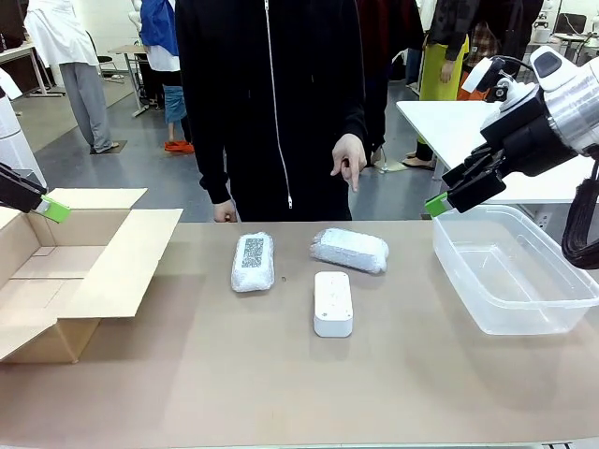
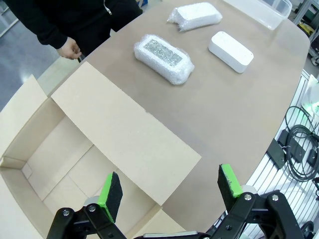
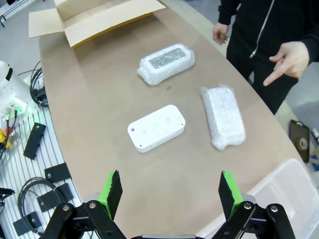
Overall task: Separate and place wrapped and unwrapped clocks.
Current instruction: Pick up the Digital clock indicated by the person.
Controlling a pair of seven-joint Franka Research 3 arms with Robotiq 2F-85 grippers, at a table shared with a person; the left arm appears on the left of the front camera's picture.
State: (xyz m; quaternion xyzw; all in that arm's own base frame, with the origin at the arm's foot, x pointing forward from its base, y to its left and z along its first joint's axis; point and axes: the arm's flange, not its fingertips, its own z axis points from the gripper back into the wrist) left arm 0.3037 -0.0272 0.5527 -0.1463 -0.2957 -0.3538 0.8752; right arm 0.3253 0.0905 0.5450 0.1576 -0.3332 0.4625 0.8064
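Note:
Two wrapped clocks lie mid-table: one (image 1: 253, 262) (image 2: 163, 58) (image 3: 166, 63) shows a dark speckled patch, the other (image 1: 350, 250) (image 2: 195, 15) (image 3: 223, 116) is plain whitish. The unwrapped clock (image 1: 333, 304) (image 2: 231, 51) (image 3: 156, 128), a smooth white block with small dots, lies in front of them. My left gripper (image 1: 47, 208) (image 2: 171, 192) hovers open over the cardboard box (image 1: 65, 271) (image 2: 75, 149) at the left. My right gripper (image 1: 449, 201) (image 3: 170, 194) hangs open above the near rim of the clear plastic bin (image 1: 510, 271) (image 3: 279, 189) at the right. Both hold nothing.
A person in a black zip jacket stands at the far edge, one hand (image 1: 349, 159) (image 3: 289, 62) pointing down towards the plain bundle, the other hand (image 1: 224, 212) (image 2: 69, 48) at the table edge. Cables and parts lie beside the table in the wrist views.

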